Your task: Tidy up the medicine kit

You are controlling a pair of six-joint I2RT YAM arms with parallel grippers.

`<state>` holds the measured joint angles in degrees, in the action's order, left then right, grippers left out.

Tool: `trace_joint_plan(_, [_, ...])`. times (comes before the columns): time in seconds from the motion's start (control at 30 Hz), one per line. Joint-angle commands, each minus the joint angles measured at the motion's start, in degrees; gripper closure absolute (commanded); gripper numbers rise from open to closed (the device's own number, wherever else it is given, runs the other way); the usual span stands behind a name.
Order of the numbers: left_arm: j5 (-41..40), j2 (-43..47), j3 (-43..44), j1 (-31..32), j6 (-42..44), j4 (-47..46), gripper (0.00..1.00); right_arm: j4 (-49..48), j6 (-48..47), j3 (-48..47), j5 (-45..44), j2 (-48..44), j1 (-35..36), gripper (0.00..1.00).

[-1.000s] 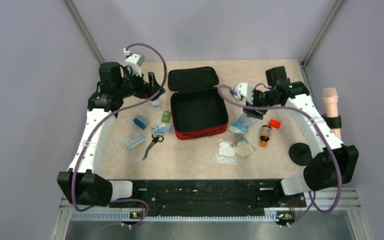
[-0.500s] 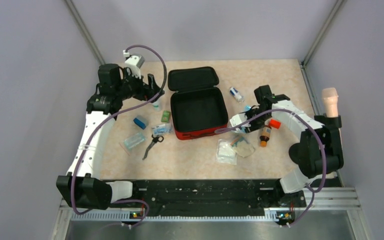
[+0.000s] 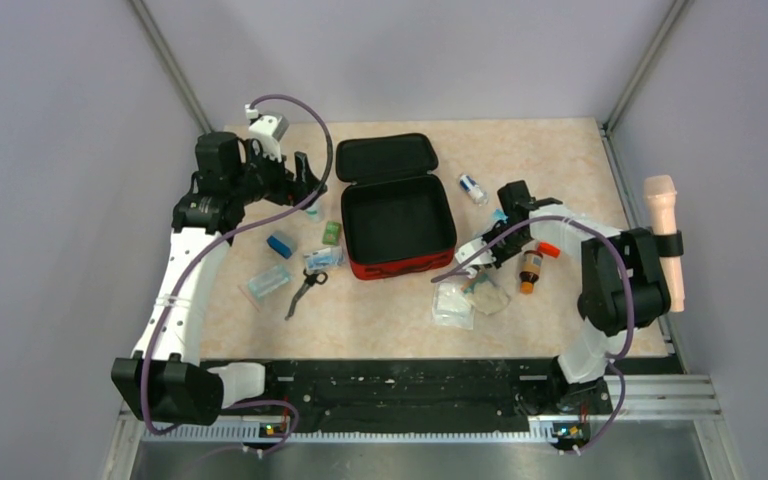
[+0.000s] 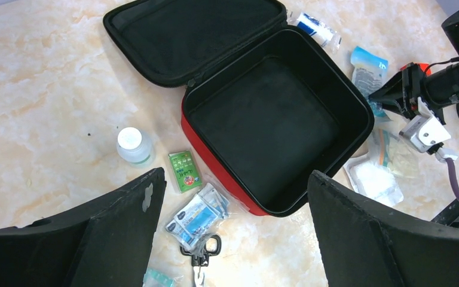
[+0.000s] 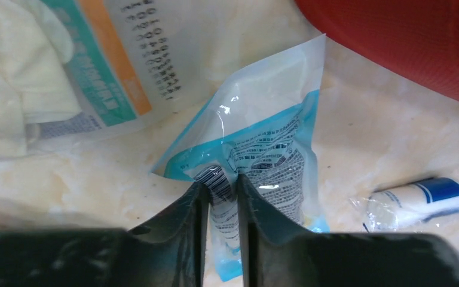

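Between the right fingers [image 5: 198, 206] sat a pinched-up fold of the blue-and-clear pouch [image 5: 269, 149], barcode edge squeezed in the narrow gap. So the fingers were clamped on the pouch, which otherwise lay flat on the desk [image 3: 380, 320]. The edge grip made sense: a thin flat sachet gives nothing else to grab. Just beyond the fingers, up and to their right, was the red wall of the medicine kit [image 3: 400, 267], close to the pouch, so only a short carry looked necessary.

The kit was open with its lid folded back flat and its black tub looked empty. Judged stage: early, first item being picked.

Left of the right fingers lay a glove packet [image 5: 89, 66] with a teal-orange label, beside the pouch. To their right lay a wrapped roll [image 5: 418, 200], apart from the pouch.

The left fingers [image 4: 131, 215] were spread wide and held nothing, hovering high with the kit framed between them. This was likely parked clear so the right arm had room. Near the left-hand finger were a white-capped bottle [image 4: 132, 145] and a green packet [image 4: 184, 170], and scissors [image 4: 200, 258] lay lower between the two fingers.

Risk: the slick film could slip, or the neighbouring glove packet could drag along.
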<state>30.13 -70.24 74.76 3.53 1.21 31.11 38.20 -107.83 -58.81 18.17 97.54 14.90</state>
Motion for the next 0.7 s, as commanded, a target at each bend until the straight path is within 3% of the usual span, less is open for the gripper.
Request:
trace_joint_plan(0.0, [-0.61,0.41,0.69,0.16,0.13,-1.92,0.08,-2.85,2.01,0.95,-0.48,-0.58,0.76,0.86])
trace_joint_plan(0.13, [-0.52,-0.43,1.05,0.16,-0.39,-2.43,0.08,-1.47,7.21,0.13,1.75,-7.34,0.41,1.00])
trace_joint_plan(0.23, [-0.61,-0.88,1.02,0.16,-0.68,-3.05,0.08,3.57,14.76,-4.37,5.48,-13.44,0.09,1.00])
trace_joint_plan(0.33, [-0.32,-1.36,0.93,0.16,-0.97,-3.66,0.08,11.08,28.35,-12.74,10.46,-15.53,-0.05,1.00])
trace_joint_plan(0.47, [0.83,-3.00,0.66,0.16,-3.47,-5.32,0.08,12.19,53.42,-22.40,18.61,-13.63,-0.04,1.00])
trace_joint_plan(0.6, [1.03,-5.25,1.79,0.16,-8.14,-7.01,0.09,-7.90,93.86,-23.91,16.60,-11.61,0.07,1.00])
trace_joint_plan(0.67, [-0.41,-6.31,2.56,0.16,-11.45,-7.42,0.10,-14.97,109.11,-24.75,13.44,-9.46,1.12,1.00])
